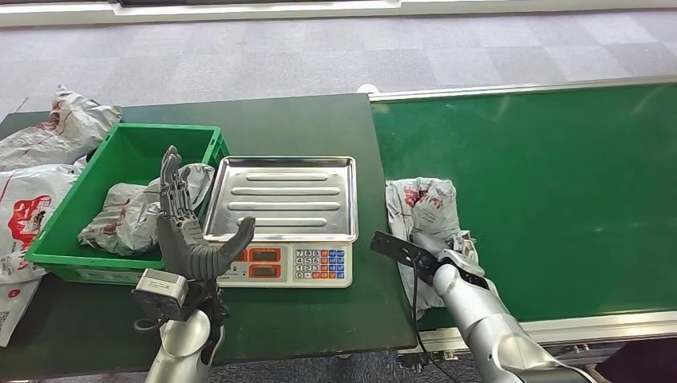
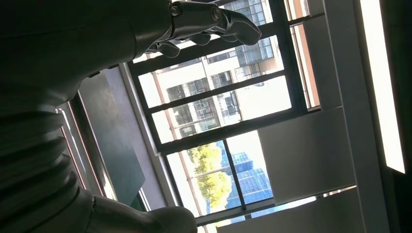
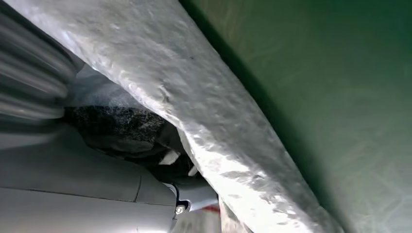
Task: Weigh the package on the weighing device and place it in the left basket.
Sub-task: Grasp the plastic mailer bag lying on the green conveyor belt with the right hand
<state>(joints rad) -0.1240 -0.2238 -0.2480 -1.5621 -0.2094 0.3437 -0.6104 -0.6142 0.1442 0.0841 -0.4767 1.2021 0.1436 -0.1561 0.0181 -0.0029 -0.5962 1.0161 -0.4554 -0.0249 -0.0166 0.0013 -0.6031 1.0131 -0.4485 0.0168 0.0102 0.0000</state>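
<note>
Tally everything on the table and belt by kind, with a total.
Grey packages: 4, one on the belt, one in the basket, two at the table's left edge
Green basket: 1
Scale: 1
Total: 6

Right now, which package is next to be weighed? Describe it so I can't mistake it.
Find the green belt right of the scale. At its near left edge lies a crumpled grey package with red print, under the right hand. It is the lone package on the belt; others sit in the basket or left of it.
</note>
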